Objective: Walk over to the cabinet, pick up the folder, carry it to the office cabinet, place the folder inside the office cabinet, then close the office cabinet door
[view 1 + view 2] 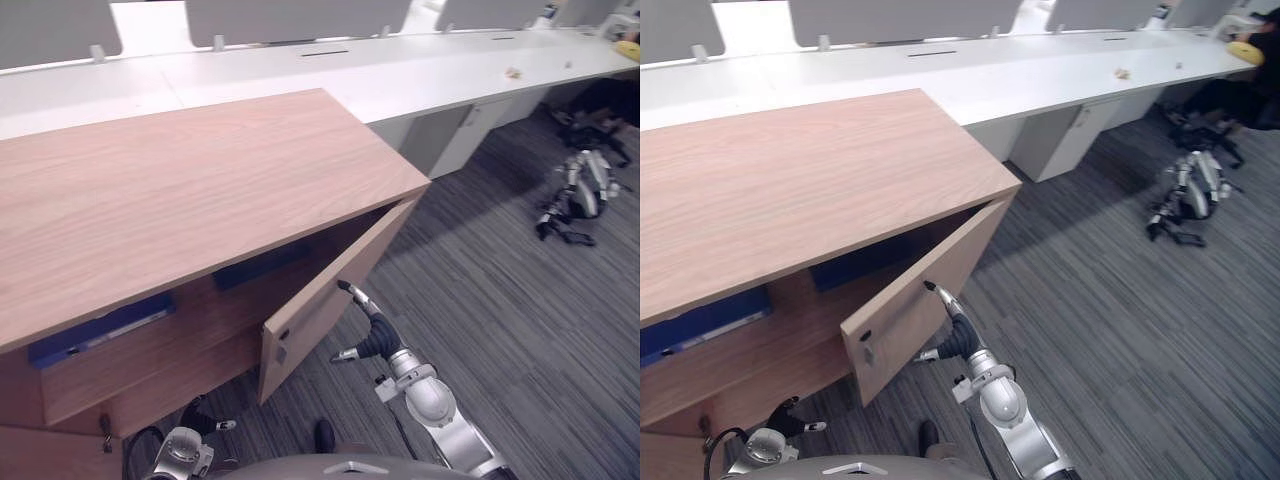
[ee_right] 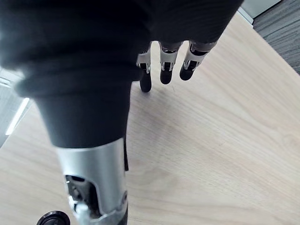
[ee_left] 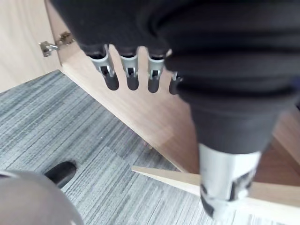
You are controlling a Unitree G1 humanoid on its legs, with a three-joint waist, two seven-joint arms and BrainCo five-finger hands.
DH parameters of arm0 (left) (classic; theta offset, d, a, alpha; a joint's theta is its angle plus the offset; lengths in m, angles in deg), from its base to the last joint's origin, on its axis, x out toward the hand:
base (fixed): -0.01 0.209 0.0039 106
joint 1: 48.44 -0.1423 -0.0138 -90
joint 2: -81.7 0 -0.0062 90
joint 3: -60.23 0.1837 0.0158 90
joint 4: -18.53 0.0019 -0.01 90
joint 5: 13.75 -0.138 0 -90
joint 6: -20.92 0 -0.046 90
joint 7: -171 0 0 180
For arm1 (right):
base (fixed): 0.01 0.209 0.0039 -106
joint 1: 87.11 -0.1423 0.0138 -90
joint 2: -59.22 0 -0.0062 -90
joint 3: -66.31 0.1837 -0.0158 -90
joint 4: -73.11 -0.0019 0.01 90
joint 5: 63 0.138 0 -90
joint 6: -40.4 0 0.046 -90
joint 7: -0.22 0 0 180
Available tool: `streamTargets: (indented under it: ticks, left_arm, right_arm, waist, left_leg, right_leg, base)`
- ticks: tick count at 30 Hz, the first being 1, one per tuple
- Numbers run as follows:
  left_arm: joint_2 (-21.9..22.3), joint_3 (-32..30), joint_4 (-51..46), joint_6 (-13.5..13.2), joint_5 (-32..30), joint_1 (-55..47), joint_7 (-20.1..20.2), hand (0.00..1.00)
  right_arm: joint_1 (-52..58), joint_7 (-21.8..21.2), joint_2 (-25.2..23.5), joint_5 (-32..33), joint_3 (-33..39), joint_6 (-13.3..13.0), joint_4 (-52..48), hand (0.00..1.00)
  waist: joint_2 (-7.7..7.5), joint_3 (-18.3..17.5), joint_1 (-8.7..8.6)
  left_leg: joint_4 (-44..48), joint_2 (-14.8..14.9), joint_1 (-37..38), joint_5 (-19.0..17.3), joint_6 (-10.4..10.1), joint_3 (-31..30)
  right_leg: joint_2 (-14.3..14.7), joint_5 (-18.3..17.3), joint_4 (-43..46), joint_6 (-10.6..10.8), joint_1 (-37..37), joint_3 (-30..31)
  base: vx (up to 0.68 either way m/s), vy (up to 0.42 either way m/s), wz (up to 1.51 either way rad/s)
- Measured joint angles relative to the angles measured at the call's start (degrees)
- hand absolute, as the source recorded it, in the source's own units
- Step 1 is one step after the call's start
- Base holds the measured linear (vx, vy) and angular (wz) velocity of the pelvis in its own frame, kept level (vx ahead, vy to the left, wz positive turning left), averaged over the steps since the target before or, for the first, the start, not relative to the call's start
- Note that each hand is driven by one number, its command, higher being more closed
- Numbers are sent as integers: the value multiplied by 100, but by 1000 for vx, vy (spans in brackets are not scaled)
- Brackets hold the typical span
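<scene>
Right hand [image 1: 372,326]: fingers [image 2: 161,63] straight, holding nothing, tips laid on the outer face of the office cabinet door [image 1: 320,300], which stands part open. The arm reaches up and forward from lower right.

Left hand [image 3: 131,70]: fingers straight, empty, hanging low before the base of the office cabinet [image 1: 180,190].

Folder [image 1: 98,333]: blue, lying flat on the upper shelf inside.

Left wrist view adds a door hinge [image 3: 54,44]. Eye views add the white bench [image 1: 400,80] behind.
</scene>
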Motion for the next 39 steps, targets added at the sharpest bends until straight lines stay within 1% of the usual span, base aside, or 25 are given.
streamTargets:
  ticks: [3,4,5,8,12,14,16,17,20,23,26,30,33,35,39]
  left_arm:
    - [64,-59,-20,30,65,-2,-89,0]
    - [99,-107,-19,42,112,-11,-102,0]
    - [120,-110,-23,49,141,-40,-106,0]
    - [169,-236,-34,52,171,-114,-116,0]
    - [194,-331,-64,90,170,-168,-116,0]
    - [198,-331,-64,91,169,-168,-118,0]
    - [197,-330,-64,91,169,-185,-118,0]
    - [190,-328,-65,91,170,-185,-114,0]
    - [189,-317,-65,91,176,-184,-113,0]
    - [189,-311,-63,91,261,-182,-114,0]
    - [175,-244,-62,91,335,-176,-110,0]
    - [167,-205,-51,91,384,-176,-106,0]
    - [166,-207,-46,91,389,-176,-102,0]
    - [162,-215,-4,91,401,-171,-95,0]
    - [151,-218,68,91,491,-141,-93,0]
  right_arm:
    - [-159,203,-194,-10,108,53,260,0]
    - [-193,239,-325,-33,203,90,358,0]
    - [-196,315,-435,-50,251,113,482,0]
    - [-186,434,-580,-54,304,156,888,0]
    - [-164,436,-787,-161,551,193,1496,0]
    - [-166,431,-794,-273,666,230,2122,0]
    - [-133,431,-795,-274,714,284,2537,0]
    - [-122,430,-802,-280,764,311,2965,0]
    - [-121,431,-850,-293,930,373,3591,0]
    - [-135,433,-851,-503,974,448,4281,0]
    - [-204,441,-949,-502,1105,540,4673,0]
    - [-377,461,-967,-443,1368,570,5257,0]
    - [-434,470,-969,-371,1557,668,5441,0]
    - [-493,482,-963,-167,1709,778,5516,0]
    - [-528,582,-963,-152,1880,817,5700,0]
  waist:
    - [75,-34,99]
    - [131,-43,137]
    - [203,-61,142]
    - [303,-117,178]
    - [296,-119,199]
    - [289,-118,219]
    - [280,-139,222]
    - [268,-146,225]
    - [268,-146,218]
    - [266,-143,219]
    - [261,-144,210]
    - [262,-142,211]
    - [262,-142,212]
    - [264,-131,186]
    - [265,-91,154]
  left_leg:
    - [-177,-28,-34,160,4,-227]
    - [-271,-63,-34,238,-7,-352]
    - [-383,-79,-24,326,-4,-496]
    - [-621,-76,-9,504,-28,-693]
    - [-805,-66,-3,635,-47,-826]
    - [-920,-76,63,696,-43,-835]
    - [-982,-80,108,718,-40,-844]
    - [-982,-86,105,722,-37,-848]
    - [-987,-96,103,723,-35,-859]
    - [-995,-97,175,723,-36,-863]
    - [-987,-102,199,723,-36,-855]
    - [-994,-104,269,728,-33,-796]
    - [-1014,-107,291,736,-33,-743]
    - [-1094,-117,332,780,-19,-673]
    - [-1088,-117,378,779,-20,-660]
  right_leg:
    - [-41,-35,2,-14,14,-210]
    - [-59,-58,-4,-18,41,-329]
    - [-80,-94,-3,-1,78,-456]
    - [-87,-138,-2,13,102,-669]
    - [-80,-145,-10,17,104,-804]
    - [-85,-147,-29,21,141,-821]
    - [-86,-150,-61,25,178,-836]
    - [-87,-148,-75,27,182,-836]
    - [-91,-146,-89,30,191,-843]
    - [-90,-146,-98,30,273,-849]
    - [-92,-143,-89,31,291,-833]
    - [-90,-141,-42,35,290,-749]
    - [-88,-140,-18,37,260,-681]
    - [-89,-136,-15,42,238,-639]
    - [-91,-186,99,49,219,-601]
  base:
    - [-7,-27,49]
    - [-17,-30,57]
    - [-15,-30,58]
    - [-18,-40,40]
    - [-31,-28,20]
    - [-19,0,6]
    - [-4,1,2]
    - [0,0,0]
    - [0,0,0]
    - [0,0,0]
    - [-33,-2,-1]
    - [-68,-6,-9]
    - [-55,-3,-10]
    - [-53,0,-10]
    - [-27,-4,-5]
